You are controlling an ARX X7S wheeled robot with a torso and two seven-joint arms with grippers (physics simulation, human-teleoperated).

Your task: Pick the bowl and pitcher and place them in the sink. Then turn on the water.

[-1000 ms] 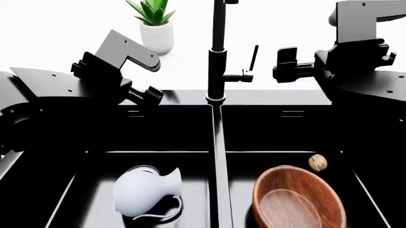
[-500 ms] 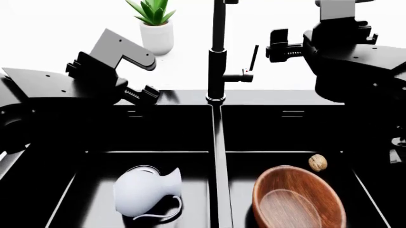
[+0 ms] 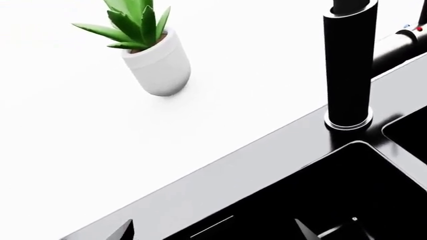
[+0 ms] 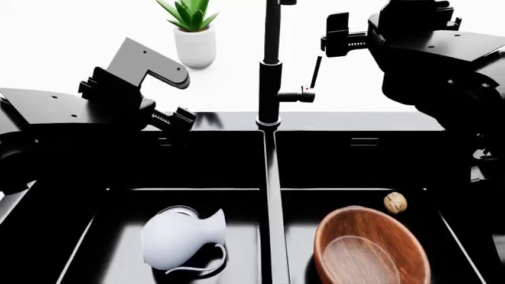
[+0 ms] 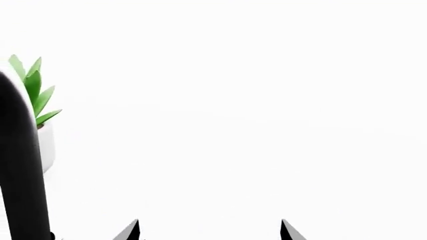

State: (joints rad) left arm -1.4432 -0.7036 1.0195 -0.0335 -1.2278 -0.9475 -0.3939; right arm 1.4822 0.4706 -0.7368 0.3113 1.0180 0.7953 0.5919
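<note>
The white pitcher [image 4: 183, 236] lies on its side in the left basin of the black sink [image 4: 272, 171]. In the right basin the reddish-brown wooden bowl [image 4: 371, 247] rests tilted. The tall black faucet [image 4: 271, 65] rises behind the divider, its thin lever [image 4: 316, 71] pointing up on its right side; no water shows. My right gripper [image 4: 332, 36] hovers open just above and right of the lever tip, and its wrist view shows its open gripper [image 5: 209, 231] over white counter with the faucet [image 5: 20, 165] beside it. My left gripper [image 4: 175, 118] is open and empty above the sink's back left rim [image 3: 220, 170].
A small tan nut [image 4: 395, 202] sits in the right basin behind the bowl. A white pot with a green plant [image 4: 191, 32] stands on the white counter behind the sink, left of the faucet. My right arm's black bulk fills the upper right.
My right gripper has risen and moved left, from beside the lever to above its tip. The left arm has drifted slightly left. Pitcher, bowl and nut have not moved.
</note>
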